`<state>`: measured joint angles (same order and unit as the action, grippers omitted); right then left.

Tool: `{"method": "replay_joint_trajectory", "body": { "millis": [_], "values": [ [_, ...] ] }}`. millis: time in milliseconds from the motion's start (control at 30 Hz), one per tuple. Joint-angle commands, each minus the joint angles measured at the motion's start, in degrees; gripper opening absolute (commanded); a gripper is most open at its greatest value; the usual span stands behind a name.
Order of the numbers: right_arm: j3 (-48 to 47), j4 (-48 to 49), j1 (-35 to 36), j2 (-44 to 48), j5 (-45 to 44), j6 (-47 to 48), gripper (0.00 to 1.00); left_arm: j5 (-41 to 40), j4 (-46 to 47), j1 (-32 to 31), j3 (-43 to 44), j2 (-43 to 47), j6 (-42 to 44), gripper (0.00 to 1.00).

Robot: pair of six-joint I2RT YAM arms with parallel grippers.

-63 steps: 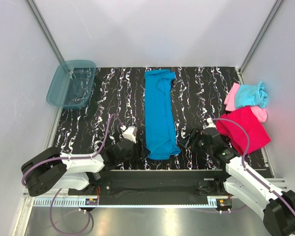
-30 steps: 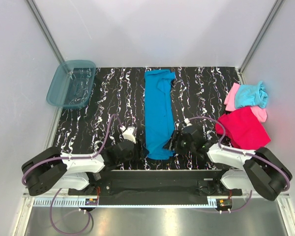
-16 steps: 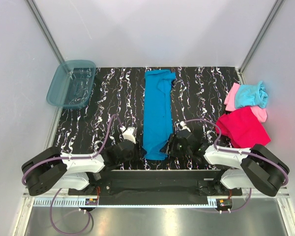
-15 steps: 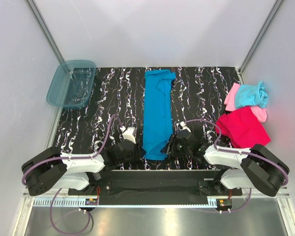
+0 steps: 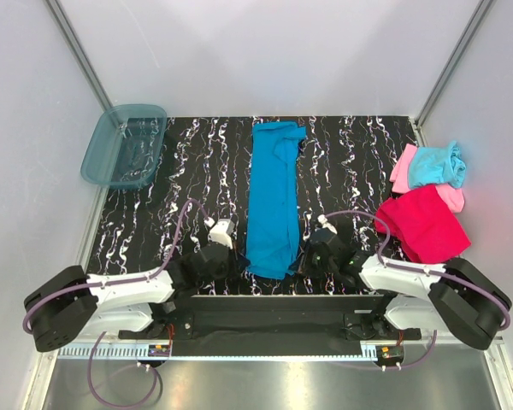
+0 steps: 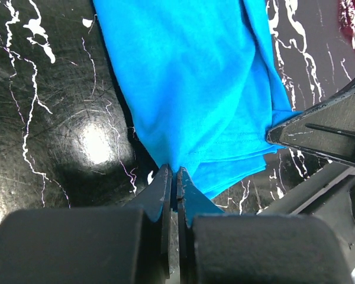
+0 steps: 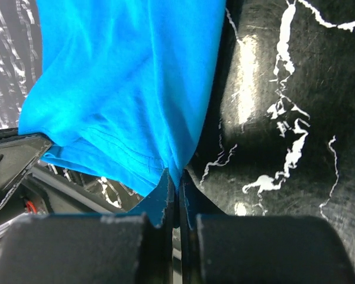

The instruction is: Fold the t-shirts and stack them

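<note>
Pinching the near hem of the blue t-shirt (image 5: 274,201), we now have left jaws and right jaws, open a second ago, closed on its corners; folding can start.

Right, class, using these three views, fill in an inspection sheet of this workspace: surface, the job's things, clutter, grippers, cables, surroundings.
Surface: black table with white marbling, glossy, with glare spots in the wrist views.
Job's things: blue t-shirt lies as a long strip down the middle; magenta-red t-shirt at the right edge; light pink t-shirt and aqua t-shirt bunched just beyond it.
Clutter: translucent teal bin at the far left corner.
Grippers: left gripper shut on the blue t-shirt's near left corner; right gripper shut on its near right corner.
Cables: purple cables loop over each arm, off the cloth.
Surroundings: pale walls and metal frame posts.
</note>
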<state>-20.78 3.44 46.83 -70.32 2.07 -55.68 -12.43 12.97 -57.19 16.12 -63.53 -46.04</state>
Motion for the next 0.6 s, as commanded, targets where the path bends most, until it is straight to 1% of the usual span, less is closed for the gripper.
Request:
{"method": "replay_joint_trajectory", "body": {
  "millis": [0, 67, 100, 200, 333, 367, 400, 433, 500, 567],
  "values": [
    [-0.1, -2.5, 0.6, 3.4, -1.7, 0.0, 0.00, -1.6, -0.5, -0.6, 2.0, 2.8, 0.9, 0.00],
    [-1.1, -3.1, 0.6, 5.4, -3.0, 0.2, 0.00, -1.6, -1.2, -0.8, 2.5, 4.1, 0.9, 0.00],
    [-1.7, -5.4, 0.6, 6.3, -3.2, 0.4, 0.00, -1.5, -2.1, -0.9, 2.7, 4.5, 0.9, 0.00],
    [-4.5, -8.0, 0.7, 8.8, -4.1, 1.3, 0.00, -1.5, -3.8, -1.1, 4.2, 5.4, 1.1, 0.00],
    [-8.2, -9.2, 0.6, 7.9, -4.0, 3.0, 0.00, -1.3, -4.2, -1.4, 6.4, 5.2, 1.9, 0.00],
    [-8.4, -9.1, 0.6, 7.1, -3.7, 3.1, 0.03, -1.1, -4.3, -1.4, 6.6, 4.6, 1.9, 0.00],
    [-8.4, -9.0, 0.7, 6.4, -3.0, 3.1, 0.08, -1.1, -4.2, -1.5, 6.6, 4.5, 1.8, 0.00],
    [-8.1, -8.7, 0.6, 6.0, -2.7, 3.0, 0.16, -1.1, -4.2, -1.6, 6.5, 4.3, 1.5, 0.00],
    [-6.9, -7.1, 0.7, 5.3, -2.2, 2.2, 0.30, -1.4, -3.8, -1.9, 5.5, 4.5, 1.0, 0.00],
    [-5.2, -6.2, 0.6, 5.3, -0.9, 1.4, 0.35, -1.7, -3.7, -1.9, 4.8, 4.8, 0.6, 0.00]
  ]
}}
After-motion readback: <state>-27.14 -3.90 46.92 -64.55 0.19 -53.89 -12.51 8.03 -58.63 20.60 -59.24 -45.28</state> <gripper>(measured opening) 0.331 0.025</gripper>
